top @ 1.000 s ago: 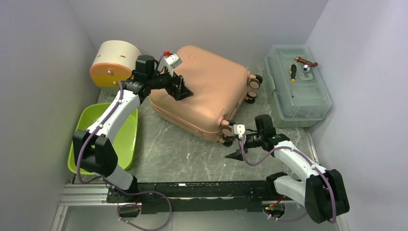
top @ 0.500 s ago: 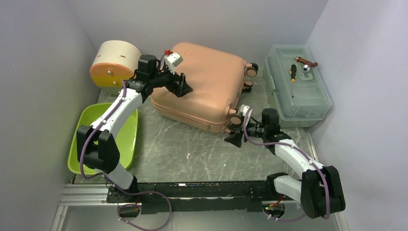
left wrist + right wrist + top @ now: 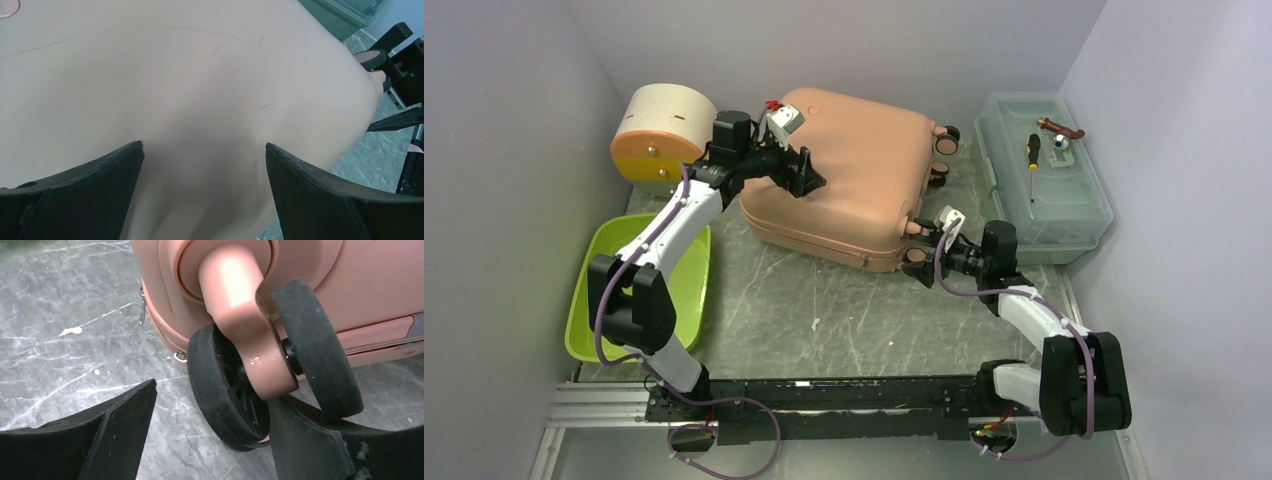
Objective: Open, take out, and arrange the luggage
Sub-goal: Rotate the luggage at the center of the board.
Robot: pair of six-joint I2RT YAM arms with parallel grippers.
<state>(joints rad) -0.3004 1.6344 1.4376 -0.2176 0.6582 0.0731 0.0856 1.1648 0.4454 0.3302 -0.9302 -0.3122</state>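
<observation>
The salmon-pink luggage (image 3: 854, 180) lies flat and closed in the middle of the table, its wheels pointing right. My left gripper (image 3: 809, 172) is open over the left part of the shell; in the left wrist view its two fingers straddle bare pink shell (image 3: 200, 65) around the gripper's (image 3: 203, 145) gap. My right gripper (image 3: 921, 262) is open at the near right corner. In the right wrist view the gripper (image 3: 212, 392) has one black caster wheel (image 3: 225, 390) between its fingers, and the right finger (image 3: 305, 440) touches the pink caster fork. A zip pull (image 3: 143, 310) hangs by the seam.
A cream half-round box (image 3: 662, 128) with an orange front stands at the back left. A lime-green tray (image 3: 686, 290) lies at the left under my left arm. A translucent toolbox (image 3: 1044, 200) with a screwdriver (image 3: 1032, 160) on its lid stands close to the right of the luggage.
My right gripper moved forward onto the near wheel corner, and the luggage swung toward the back wall, squarer to the table. My left gripper rode along on the shell.
</observation>
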